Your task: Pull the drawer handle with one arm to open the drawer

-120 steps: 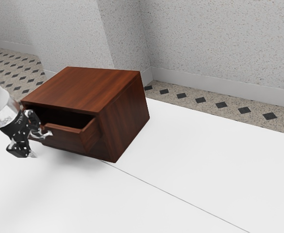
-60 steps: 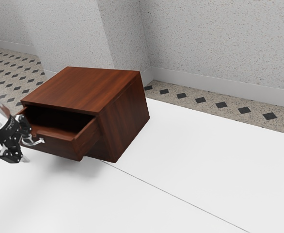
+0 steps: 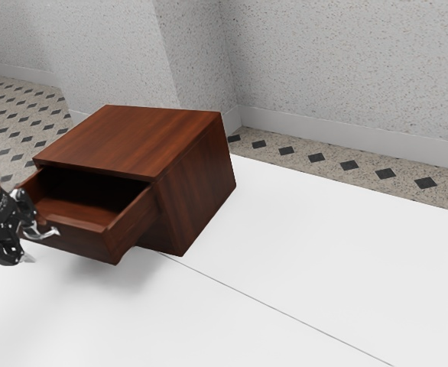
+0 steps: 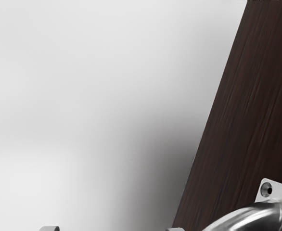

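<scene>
A dark brown wooden cabinet [image 3: 144, 141] stands on the white table [image 3: 300, 260]. Its drawer [image 3: 86, 218] sticks out part way toward the exterior view's left, and the inside of it shows. My black gripper [image 3: 27, 226] is at the drawer's front, open at the silver drawer handle [image 3: 48, 232]. In the wrist view the dark drawer front [image 4: 247, 125] runs close beside the hand. The curved metal handle [image 4: 251, 217] and its screwed mounting plate [image 4: 275, 190] lie just under the hand.
The white tabletop spreads wide to the exterior view's right and in front of the cabinet. Behind it are speckled walls [image 3: 323, 53] and a tiled floor [image 3: 346, 160] with black diamonds. A thin seam [image 3: 270, 306] crosses the table.
My gripper has moved toward the exterior view's left while at the handle, and the drawer has slid further out of the cabinet with it.
</scene>
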